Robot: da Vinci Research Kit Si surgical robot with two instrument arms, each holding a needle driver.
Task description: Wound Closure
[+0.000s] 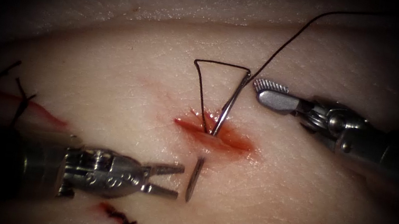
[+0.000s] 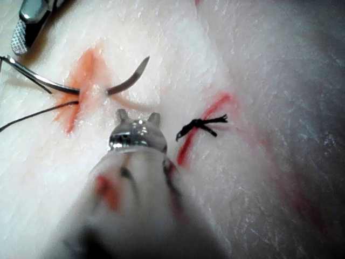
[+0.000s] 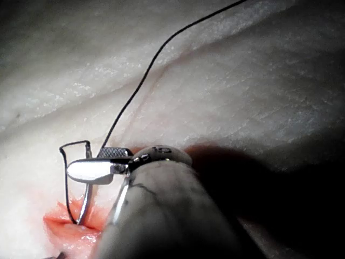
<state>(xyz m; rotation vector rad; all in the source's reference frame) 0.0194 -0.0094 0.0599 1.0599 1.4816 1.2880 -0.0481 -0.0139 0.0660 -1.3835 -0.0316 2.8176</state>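
Endoscope view: one needle (image 1: pixel 194 179) through tissue (image 1: pixel 123 89); two hands, left (image 1: pixel 173 181), right (image 1: pixel 267 90), both open, empty.

- Needle (image 1: pixel 220 118): middle of its curve buried in the tissue (image 1: pixel 109 76) under the cut (image 1: pixel 214 135); only the tail rising from the cut and the tip (image 1: pixel 193 180) emerging on the tissue's near side are exposed.
- Thread (image 1: pixel 297 34): its far end runs off the endoscope view's top edge; one strand enters the cut beside the needle and is hidden below the surface.
- Left tool (image 1: pixel 166 180): shaft lost in the dark toward the endoscope view's left edge; in the left wrist view its body is blurred.
- Right tool (image 1: pixel 271 90): shaft fades into shadow toward the endoscope view's right edge.
- Older stitches (image 1: pixel 120 222): knots visible as small black tufts; one is cut off by the endoscope view's bottom edge.
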